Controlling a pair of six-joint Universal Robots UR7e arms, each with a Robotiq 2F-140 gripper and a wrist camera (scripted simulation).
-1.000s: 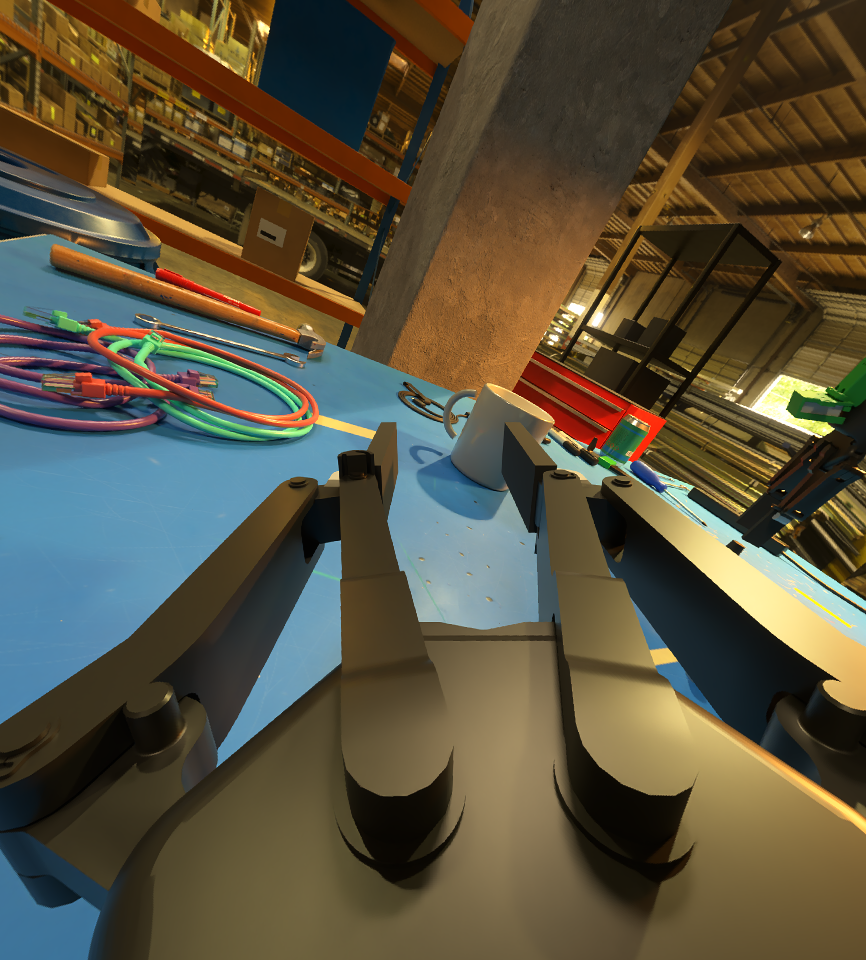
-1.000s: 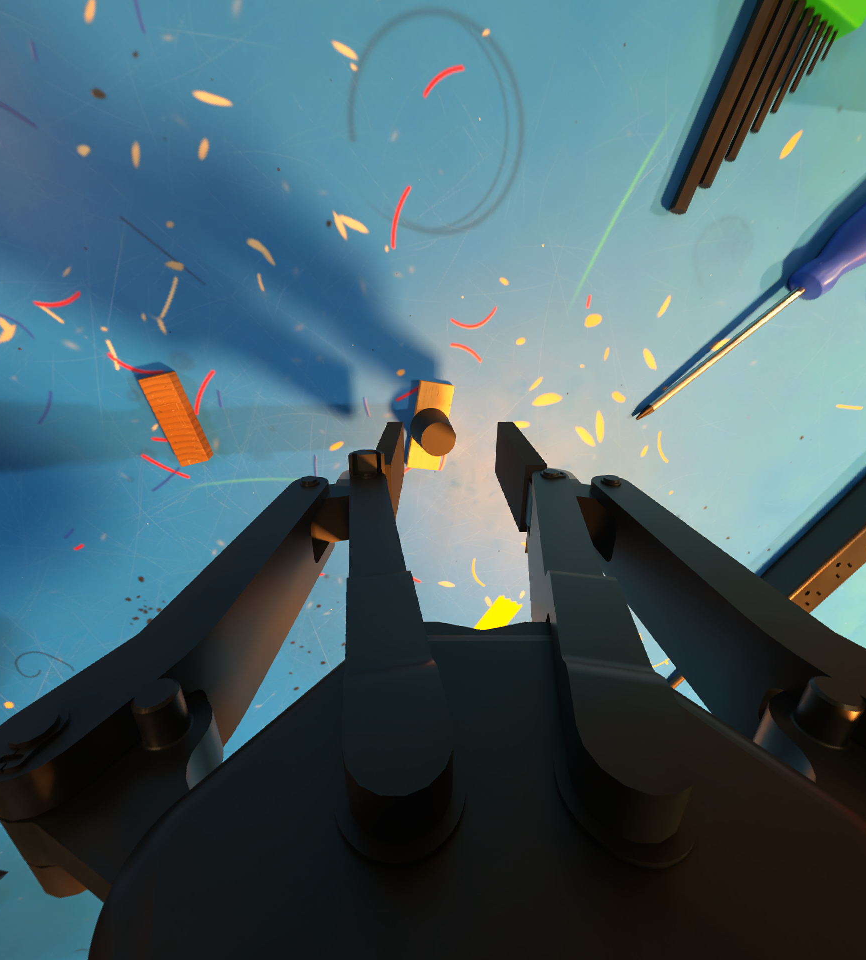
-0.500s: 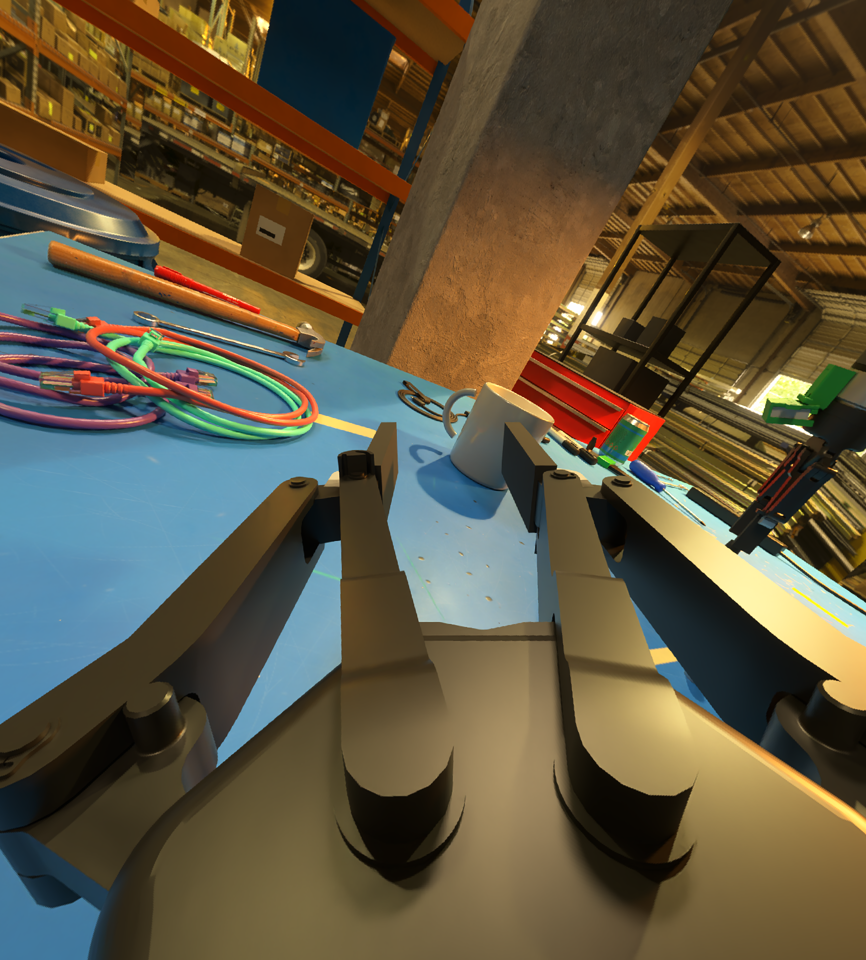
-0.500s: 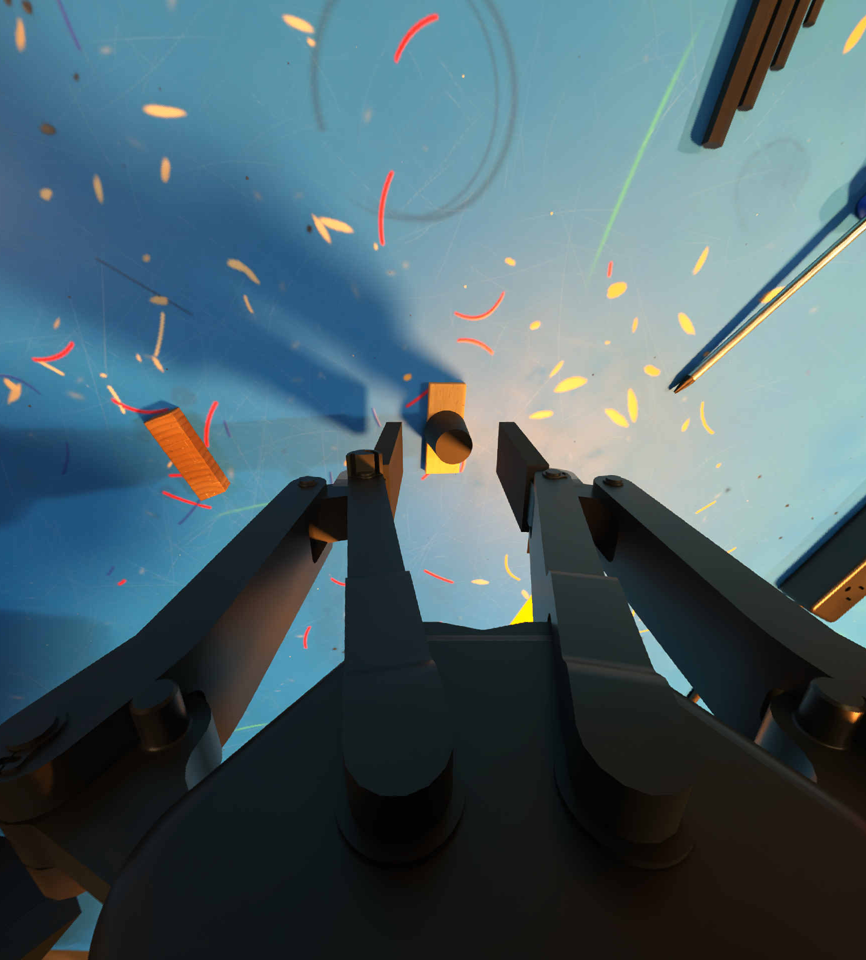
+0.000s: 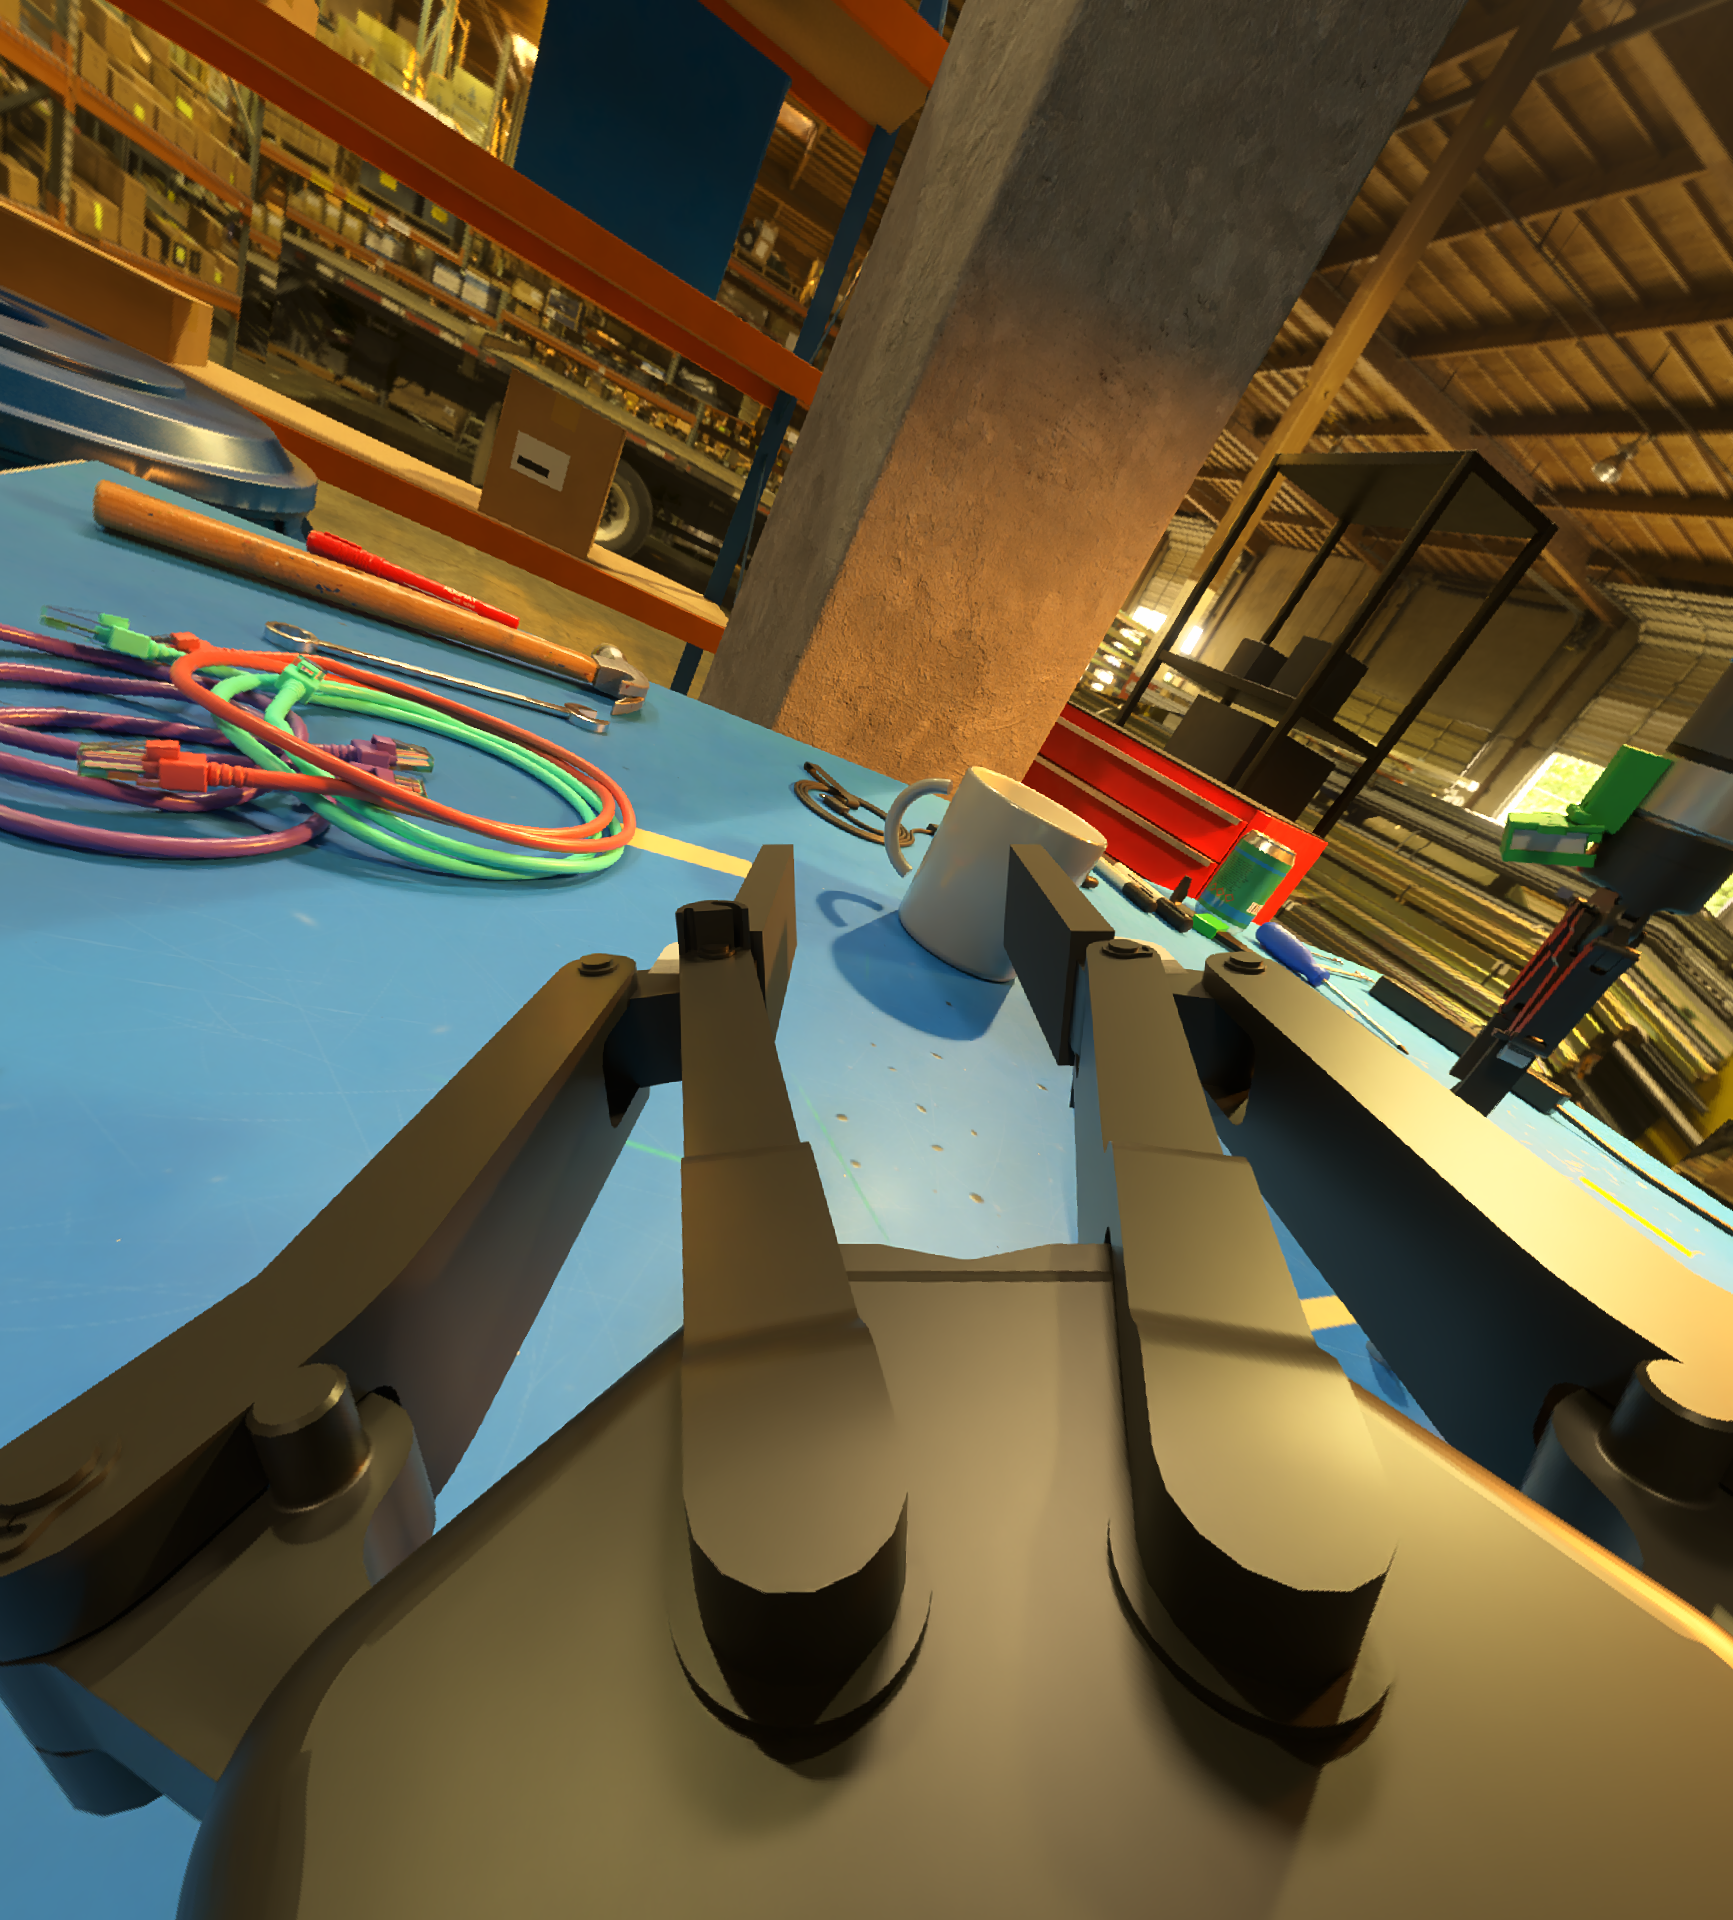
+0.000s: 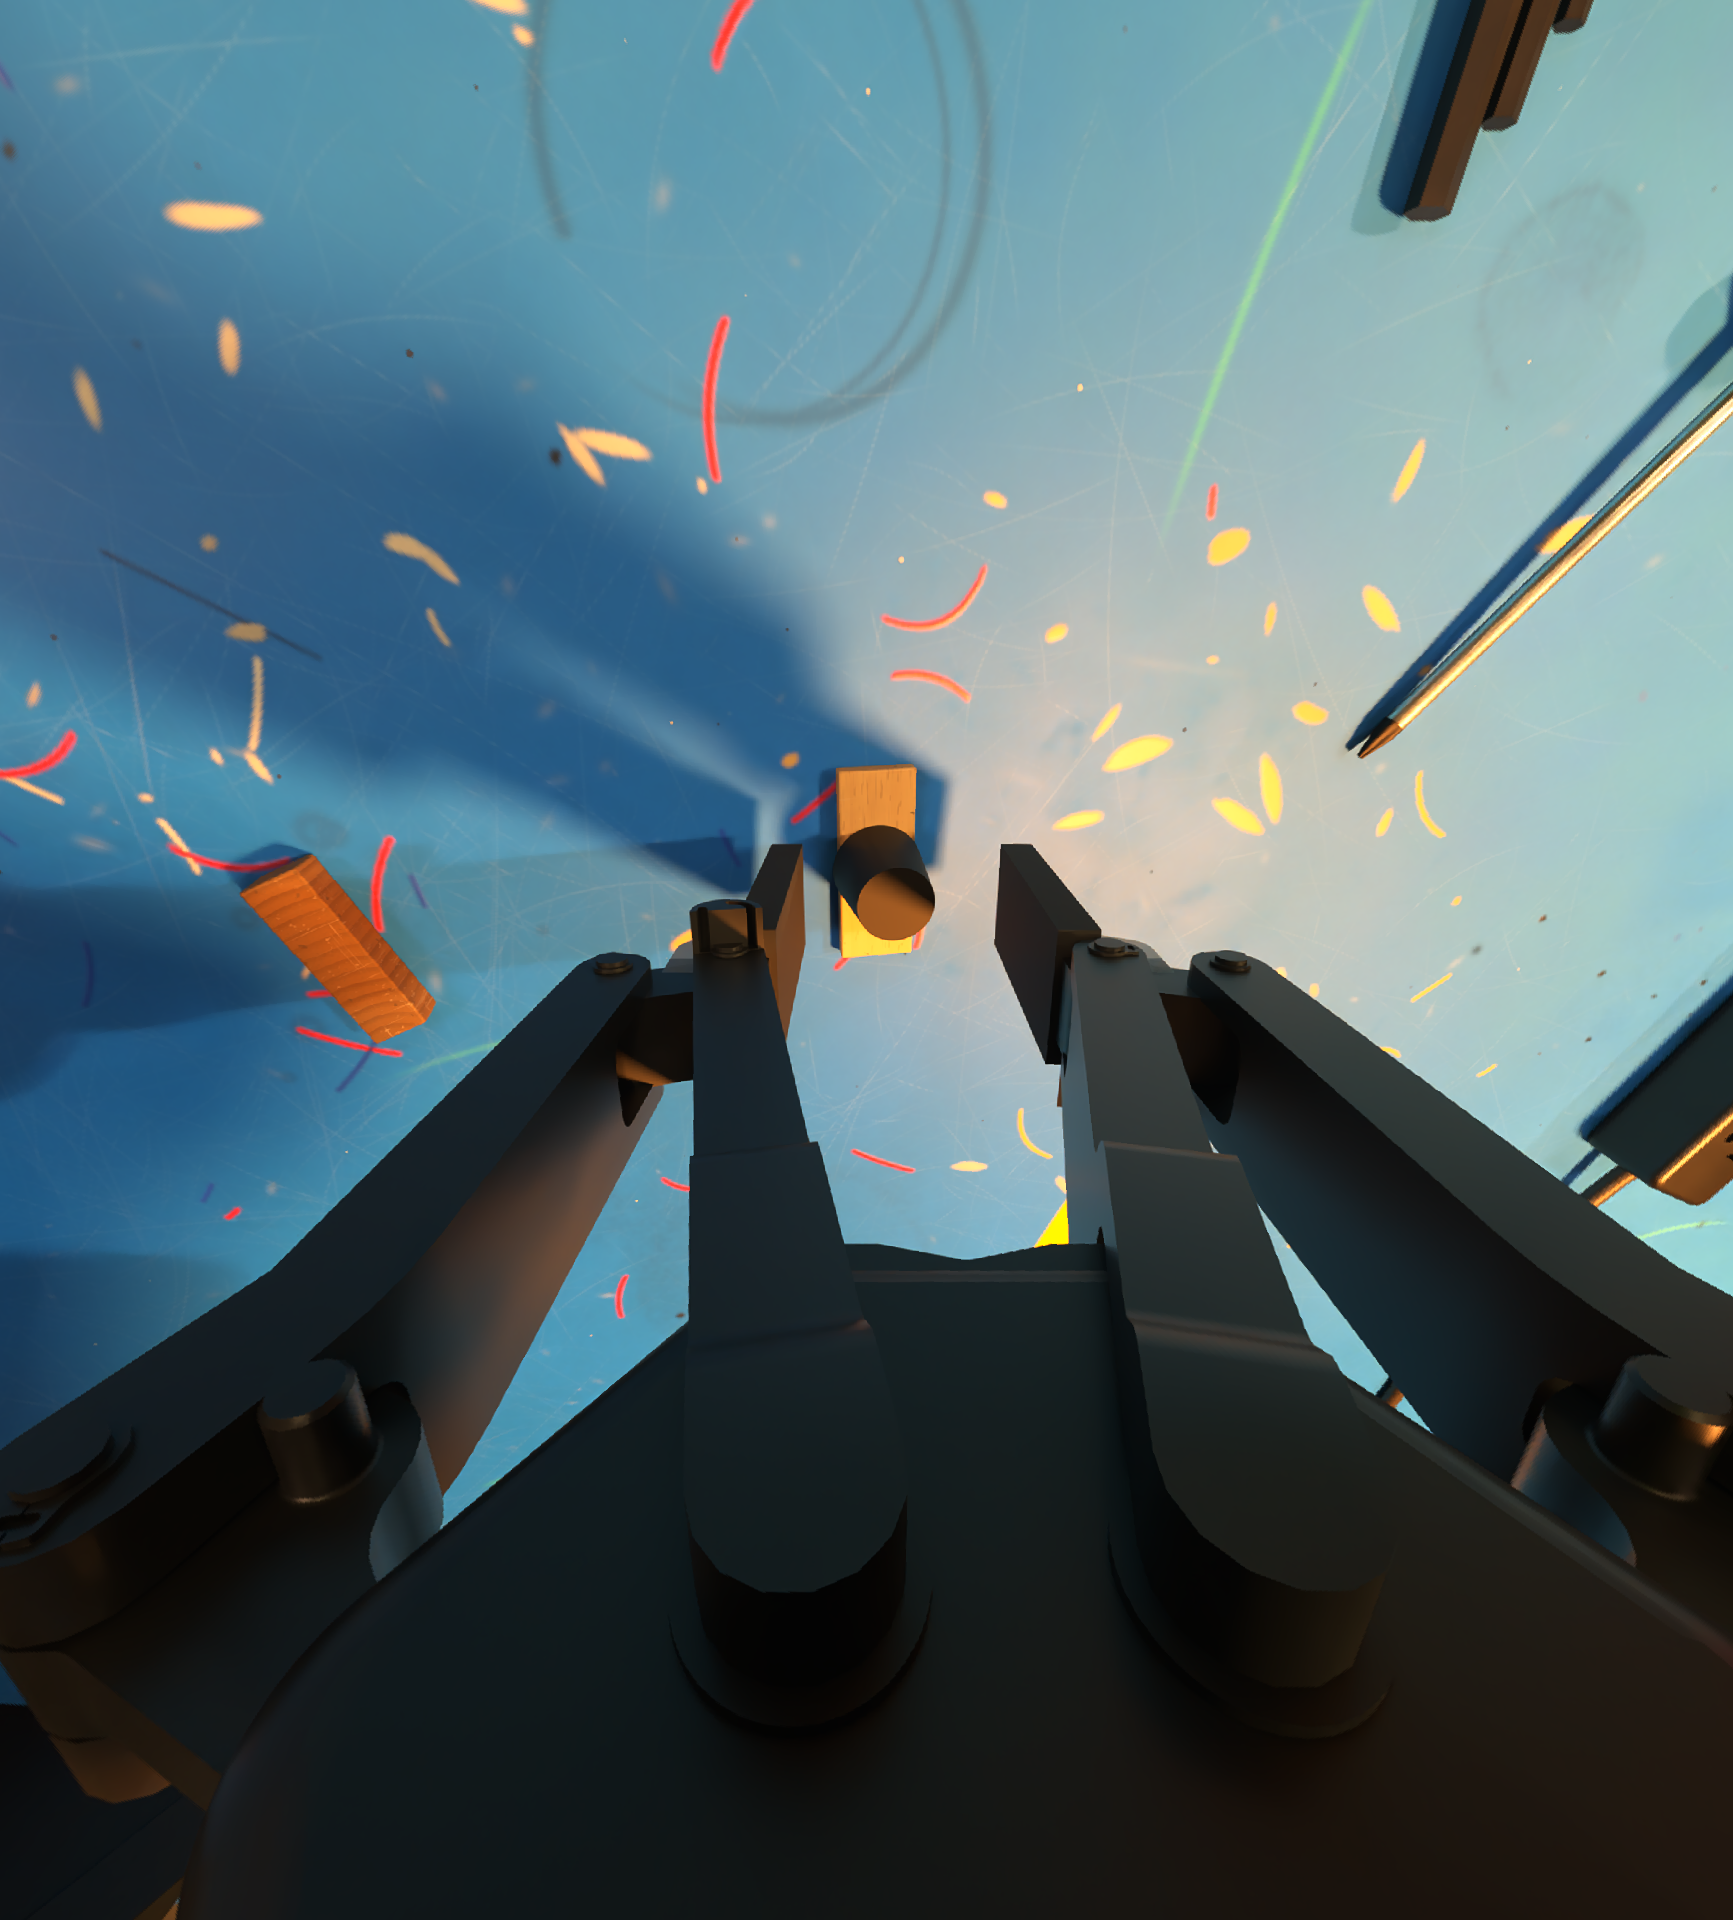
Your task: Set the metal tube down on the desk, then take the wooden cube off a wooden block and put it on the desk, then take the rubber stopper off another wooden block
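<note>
In the right wrist view, a dark rubber stopper [image 6: 883,885] stands on a light wooden block [image 6: 875,800] on the blue desk [image 6: 1049,312]. My right gripper [image 6: 898,899] is open and hangs above it, pointing down, the stopper between the two fingertips and nearer the left one. A second wooden block [image 6: 337,948] lies bare to the left. My left gripper [image 5: 903,914] is open and empty, low over the desk [image 5: 218,1039]. The right gripper also shows far right in the left wrist view [image 5: 1527,1039]. The metal tube and wooden cube are not in view.
A screwdriver [image 6: 1568,551] and a dark comb-like tool [image 6: 1464,104] lie at upper right, a dark bar [image 6: 1714,1101] at the right edge. In the left wrist view: a white mug [image 5: 987,883], coiled cables [image 5: 270,758], a hammer [image 5: 363,592], a wrench [image 5: 436,675], a can [image 5: 1246,878].
My right gripper has come down toward the desk and shifted so the stopper and its block now sit between the open fingers. The left gripper has not moved.
</note>
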